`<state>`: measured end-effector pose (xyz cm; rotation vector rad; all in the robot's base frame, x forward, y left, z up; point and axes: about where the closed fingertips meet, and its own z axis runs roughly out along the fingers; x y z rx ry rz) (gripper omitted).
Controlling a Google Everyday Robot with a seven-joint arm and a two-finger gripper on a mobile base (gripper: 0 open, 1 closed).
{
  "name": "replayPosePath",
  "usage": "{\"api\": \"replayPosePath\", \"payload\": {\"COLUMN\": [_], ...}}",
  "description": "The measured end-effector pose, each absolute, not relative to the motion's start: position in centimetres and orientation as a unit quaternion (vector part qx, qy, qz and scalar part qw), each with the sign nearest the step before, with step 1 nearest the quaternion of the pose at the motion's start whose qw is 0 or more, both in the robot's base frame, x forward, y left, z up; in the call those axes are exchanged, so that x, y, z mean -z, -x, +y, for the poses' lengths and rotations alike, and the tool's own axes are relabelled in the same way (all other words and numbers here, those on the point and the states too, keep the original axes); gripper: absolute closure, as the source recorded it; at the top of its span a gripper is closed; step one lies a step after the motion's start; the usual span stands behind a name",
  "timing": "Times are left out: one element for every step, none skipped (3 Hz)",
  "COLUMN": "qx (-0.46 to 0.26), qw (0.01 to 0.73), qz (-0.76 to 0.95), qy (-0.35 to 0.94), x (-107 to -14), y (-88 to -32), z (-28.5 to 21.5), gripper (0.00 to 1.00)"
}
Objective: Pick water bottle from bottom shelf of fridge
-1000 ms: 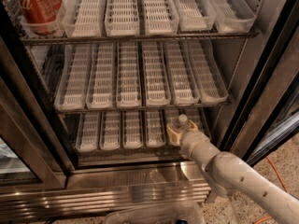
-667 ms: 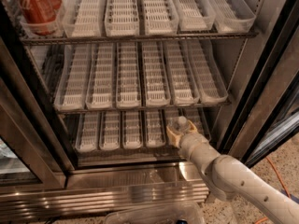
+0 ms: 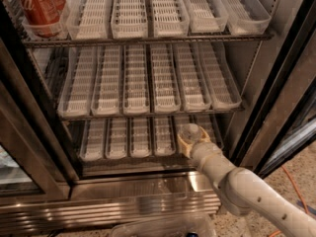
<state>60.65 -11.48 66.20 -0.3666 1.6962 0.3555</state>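
The fridge [image 3: 276,73] stands open, with three wire racks of clear plastic lane trays. On the bottom shelf [image 3: 128,137], the water bottle [image 3: 189,131] shows as a small clear rounded shape with a pale top, standing in the fifth lane from the left. My gripper [image 3: 190,141] reaches in from the lower right on its pale arm and sits right at the bottle, around its near side. The bottle's body is mostly hidden behind the gripper.
Red cola cans [image 3: 38,5] stand in the top rack's left tray. The middle rack [image 3: 148,83] hangs just above the gripper. A brushed-steel sill [image 3: 123,199] runs below the bottom shelf. The door frame [image 3: 291,98] is at the right, and an orange cable [image 3: 291,181] lies on the floor.
The arm has shifted slightly right and back toward the camera, rising a little, with the gripper closer around the bottle. The bottle has stayed in its lane.
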Motion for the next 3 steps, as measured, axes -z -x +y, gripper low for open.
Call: {"api": "replayPosePath", "payload": {"qx": [-0.155,-0.154,-0.153], "qw": [0.635,0.663,0.664], "qz": [0.739,0.707,0.706], "qy": [0.162,0.191,0.193], "x": [-66.4,-69.8,-69.6], "y": [-60.4,-57.3,-57.1], "z": [-11.4,-10.7,-10.6], "gripper": [1.00,1.00,1.00]}}
